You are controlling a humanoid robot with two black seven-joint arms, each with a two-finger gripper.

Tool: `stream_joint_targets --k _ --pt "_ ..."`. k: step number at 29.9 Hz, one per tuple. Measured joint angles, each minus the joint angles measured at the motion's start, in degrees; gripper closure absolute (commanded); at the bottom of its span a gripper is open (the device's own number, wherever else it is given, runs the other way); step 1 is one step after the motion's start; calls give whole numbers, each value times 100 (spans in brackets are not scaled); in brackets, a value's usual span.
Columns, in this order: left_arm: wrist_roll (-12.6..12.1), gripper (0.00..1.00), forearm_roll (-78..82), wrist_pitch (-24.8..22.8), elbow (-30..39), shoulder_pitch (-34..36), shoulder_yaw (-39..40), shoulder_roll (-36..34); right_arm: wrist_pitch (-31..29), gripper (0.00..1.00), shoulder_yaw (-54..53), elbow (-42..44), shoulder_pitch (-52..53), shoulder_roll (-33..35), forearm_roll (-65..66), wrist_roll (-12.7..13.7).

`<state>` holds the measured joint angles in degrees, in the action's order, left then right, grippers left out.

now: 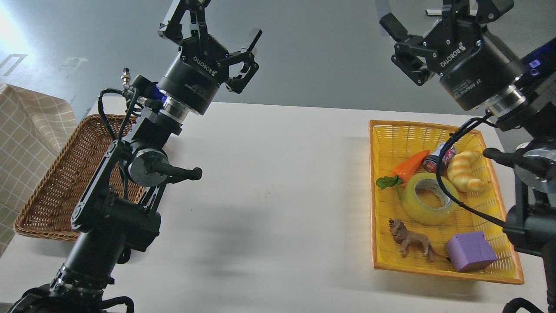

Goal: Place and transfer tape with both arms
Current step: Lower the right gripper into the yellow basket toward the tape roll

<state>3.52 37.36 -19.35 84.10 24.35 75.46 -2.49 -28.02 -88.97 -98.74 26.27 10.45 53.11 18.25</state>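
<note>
The tape (415, 211), a translucent yellow roll with a whitish core, lies flat in the yellow basket (372, 204) at the right of the white table. A black cable of my right arm crosses in front of the roll. My right gripper (438, 12) is open and empty, raised high above the basket's far end, with one finger partly cut off by the top edge. My left gripper (219, 21) is open and empty, held high over the table's far left, well away from the tape.
The yellow basket also holds a toy carrot (410, 165), a small can (438, 156), a croissant toy (464, 174), a lion figure (410, 241) and a purple block (471, 251). A brown wicker basket (52, 182) stands at the left, beside a checked cloth (21, 143).
</note>
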Motion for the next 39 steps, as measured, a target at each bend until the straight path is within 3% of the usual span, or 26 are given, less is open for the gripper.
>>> stream_joint_targets --k 4,11,20,28,39 --pt "0 2 2 0 3 0 9 -1 0 0 62 -45 124 1178 150 223" --pt "0 2 5 0 11 -11 9 17 2 0 193 -57 249 2657 822 -104" --pt "-10 2 16 39 11 -52 4 -50 3 1 1040 -48 -420 3751 2622 -150" --pt "-13 2 17 63 11 -110 4 -77 3 1 1499 -42 -1274 3932 4092 -149" --pt "-1 2 17 2 10 -109 15 -167 3 0 1533 43 -2354 3203 5017 -130"
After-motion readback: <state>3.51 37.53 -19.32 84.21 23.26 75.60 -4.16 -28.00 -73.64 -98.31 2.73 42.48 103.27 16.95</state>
